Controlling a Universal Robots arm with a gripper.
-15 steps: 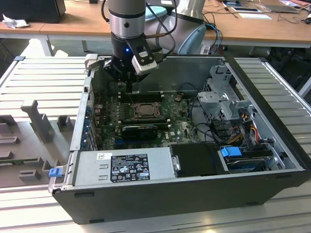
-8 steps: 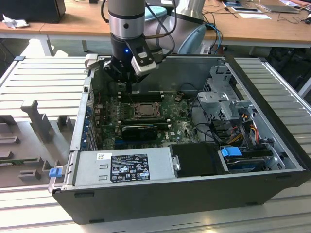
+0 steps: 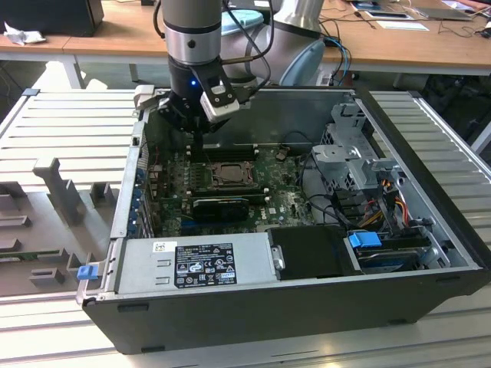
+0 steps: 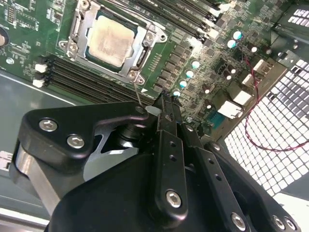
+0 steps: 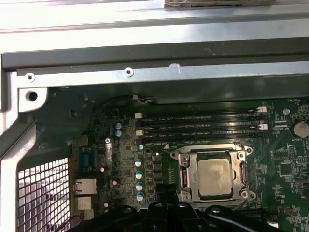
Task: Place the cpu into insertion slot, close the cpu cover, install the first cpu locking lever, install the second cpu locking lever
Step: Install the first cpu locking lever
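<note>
Cpu (image 5: 216,177) framed by flat-lying cpu cover (image 5: 185,175) in both wrist views; jaws pressed together in second wrist view; whole computer case (image 3: 253,307) in exterior view.

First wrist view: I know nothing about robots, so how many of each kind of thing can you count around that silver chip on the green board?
cpu: 1
cpu cover: 1
round coin battery: 1
white memory-slot clips: 4
hand: 1
Total: 8
</note>
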